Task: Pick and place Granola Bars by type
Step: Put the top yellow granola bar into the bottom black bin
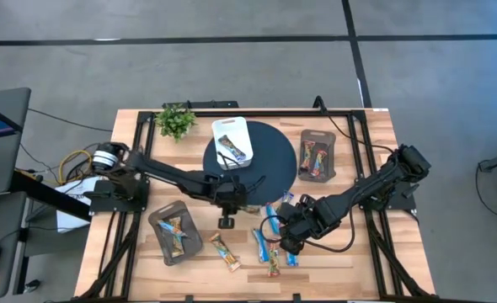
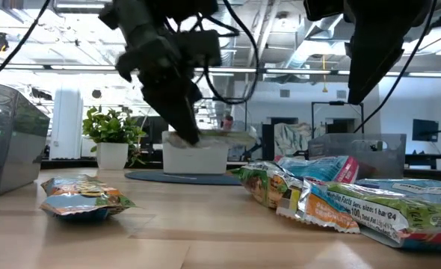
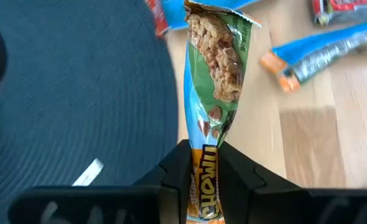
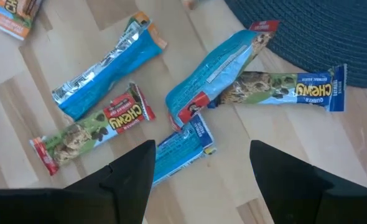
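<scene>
Bench [image 1: 375, 252]: light wood planks, framed by black rails. Round dark mat [image 1: 269, 156] at the far centre. White tray [image 1: 232, 141] rests on the mat's left part. Grey tray [image 1: 317, 155] touches the mat's right edge; second grey tray [image 1: 173, 233] sits near left. Small potted plant [image 1: 176, 120] at the far left, white pot. Floor: grey concrete. Bundled yellow cables [image 1: 73, 160] lie off the bench's left edge.

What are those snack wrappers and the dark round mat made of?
The granola bar in the left gripper looks like thin glossy plastic film: it creases and shines. One blue wrapper shows a silvery foil-like panel on its outside. The dark round mat looks woven, with fine ribs.
</scene>
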Tool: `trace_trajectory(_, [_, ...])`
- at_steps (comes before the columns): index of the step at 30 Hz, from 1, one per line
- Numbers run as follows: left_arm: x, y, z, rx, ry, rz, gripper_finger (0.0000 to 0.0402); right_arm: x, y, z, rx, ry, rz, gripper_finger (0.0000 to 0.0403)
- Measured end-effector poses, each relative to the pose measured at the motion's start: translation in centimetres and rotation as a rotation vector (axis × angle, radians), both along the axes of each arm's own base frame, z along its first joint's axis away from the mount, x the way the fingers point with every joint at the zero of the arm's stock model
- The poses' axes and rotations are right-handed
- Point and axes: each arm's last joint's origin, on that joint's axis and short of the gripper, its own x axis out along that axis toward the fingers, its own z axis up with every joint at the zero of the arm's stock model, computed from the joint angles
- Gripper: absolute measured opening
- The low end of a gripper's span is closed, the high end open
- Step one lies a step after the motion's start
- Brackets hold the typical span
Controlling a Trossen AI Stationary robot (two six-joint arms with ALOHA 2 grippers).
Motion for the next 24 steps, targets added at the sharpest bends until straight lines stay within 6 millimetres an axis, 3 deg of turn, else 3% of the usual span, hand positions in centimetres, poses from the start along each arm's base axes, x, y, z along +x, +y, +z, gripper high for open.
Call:
trace_trajectory(10, [-5.4,0.4,5.3,-0.031,0.123,0.138,0.0048,0.5,-1.1,0.0,-0.06,0.002,0.044,0.0255])
trace_trajectory(18, [-10.9,-1.6,8.7,-0.036,0.214,0.084,0.0048,1.2,-2.7,0.0,-0.085,0.01,0.078,0.0255])
trace_trajectory(24, [-14.1,-3.2,9.6,-0.004,0.309,0.042,0.0048,1.7,-3.9,0.0,-0.095,0.016,0.098,0.0255])
